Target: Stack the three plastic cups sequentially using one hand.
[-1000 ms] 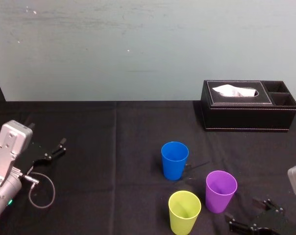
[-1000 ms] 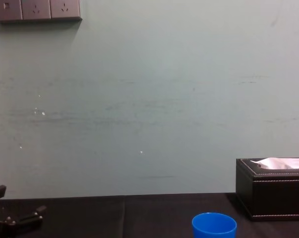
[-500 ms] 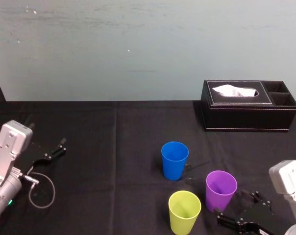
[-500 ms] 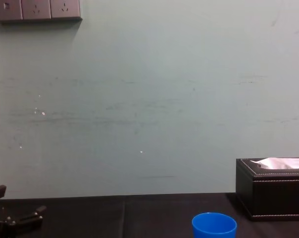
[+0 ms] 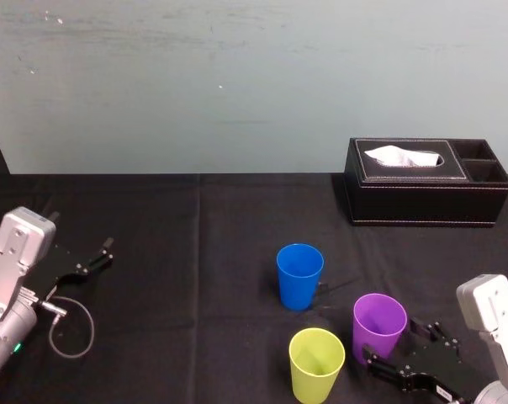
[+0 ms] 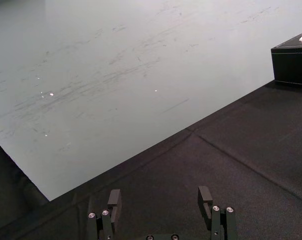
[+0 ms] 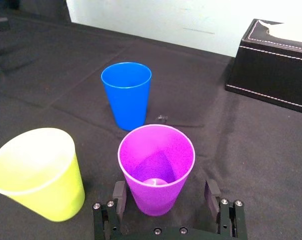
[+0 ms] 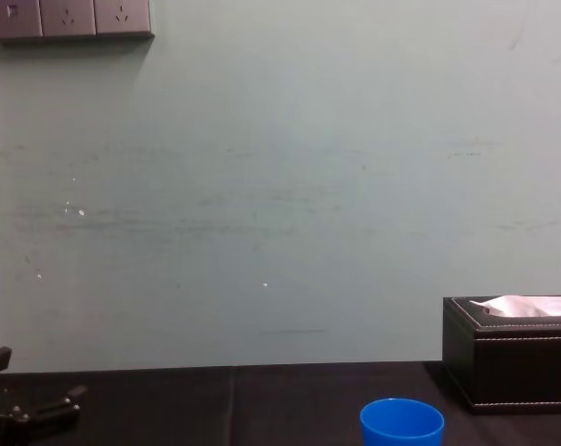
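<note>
Three plastic cups stand upright on the black cloth. The blue cup (image 5: pixel 300 275) (image 7: pixel 126 94) (image 8: pixel 401 423) is farthest back. The purple cup (image 5: pixel 378 326) (image 7: pixel 156 167) stands in front of it to the right. The yellow-green cup (image 5: pixel 316 364) (image 7: pixel 38 172) is nearest, left of the purple one. My right gripper (image 5: pixel 392 342) (image 7: pixel 166 192) is open, low at the table, with one finger on each side of the purple cup's lower body and small gaps to it. My left gripper (image 5: pixel 90 261) (image 6: pixel 160 199) (image 8: pixel 30 413) rests open at the far left with nothing in it.
A black leather tissue box (image 5: pixel 426 194) (image 7: pixel 276 65) (image 8: pixel 513 353) stands at the back right, well behind the cups. A cable loop (image 5: pixel 71 328) lies by the left arm. A pale wall closes off the table's far edge.
My right gripper has come in from the lower right corner towards the purple cup, until its fingers straddle it. The cups and the left arm have not moved.
</note>
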Action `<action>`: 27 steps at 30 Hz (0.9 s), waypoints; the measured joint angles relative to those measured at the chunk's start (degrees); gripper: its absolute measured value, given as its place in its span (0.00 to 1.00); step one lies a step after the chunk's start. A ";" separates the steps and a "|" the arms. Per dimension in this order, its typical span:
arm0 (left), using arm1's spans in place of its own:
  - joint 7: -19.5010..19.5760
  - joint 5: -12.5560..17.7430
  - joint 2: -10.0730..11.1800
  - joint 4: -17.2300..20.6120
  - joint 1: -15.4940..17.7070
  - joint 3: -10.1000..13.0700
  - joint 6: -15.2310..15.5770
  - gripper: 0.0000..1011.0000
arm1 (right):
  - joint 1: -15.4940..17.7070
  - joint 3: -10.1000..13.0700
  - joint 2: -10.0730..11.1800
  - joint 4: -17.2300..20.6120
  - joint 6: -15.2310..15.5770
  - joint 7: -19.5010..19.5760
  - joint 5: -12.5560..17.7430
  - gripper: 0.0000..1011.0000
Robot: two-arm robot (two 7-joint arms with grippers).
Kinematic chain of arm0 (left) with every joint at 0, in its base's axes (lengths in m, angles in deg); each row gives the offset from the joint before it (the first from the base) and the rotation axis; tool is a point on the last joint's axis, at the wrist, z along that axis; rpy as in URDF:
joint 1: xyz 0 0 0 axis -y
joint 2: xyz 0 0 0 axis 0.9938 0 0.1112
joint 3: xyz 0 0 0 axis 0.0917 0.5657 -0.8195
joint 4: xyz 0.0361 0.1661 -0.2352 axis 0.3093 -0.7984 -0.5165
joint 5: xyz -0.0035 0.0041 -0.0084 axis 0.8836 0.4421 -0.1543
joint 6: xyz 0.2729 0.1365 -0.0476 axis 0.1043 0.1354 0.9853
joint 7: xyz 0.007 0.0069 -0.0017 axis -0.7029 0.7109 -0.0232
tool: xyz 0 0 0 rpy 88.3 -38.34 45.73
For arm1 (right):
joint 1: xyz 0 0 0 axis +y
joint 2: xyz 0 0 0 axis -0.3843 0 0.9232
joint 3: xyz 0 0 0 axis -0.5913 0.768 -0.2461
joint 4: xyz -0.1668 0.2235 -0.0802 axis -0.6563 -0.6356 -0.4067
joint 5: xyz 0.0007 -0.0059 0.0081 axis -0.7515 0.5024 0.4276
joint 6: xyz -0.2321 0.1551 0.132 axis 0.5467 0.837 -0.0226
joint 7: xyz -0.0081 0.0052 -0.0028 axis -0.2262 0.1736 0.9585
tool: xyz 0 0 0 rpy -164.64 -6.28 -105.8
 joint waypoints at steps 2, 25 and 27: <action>0.00 0.00 0.00 0.00 0.00 0.00 0.00 0.99 | -0.19 0.10 -0.69 -0.46 -0.47 -0.31 -0.14 0.99; 0.00 0.00 0.00 0.00 0.00 0.00 0.00 0.99 | -2.27 0.40 -4.94 -2.97 -0.15 -2.37 -2.95 0.99; 0.00 0.00 0.00 0.00 0.00 0.00 0.00 0.99 | -2.25 0.40 -4.91 -2.97 -0.15 -2.37 -2.95 0.99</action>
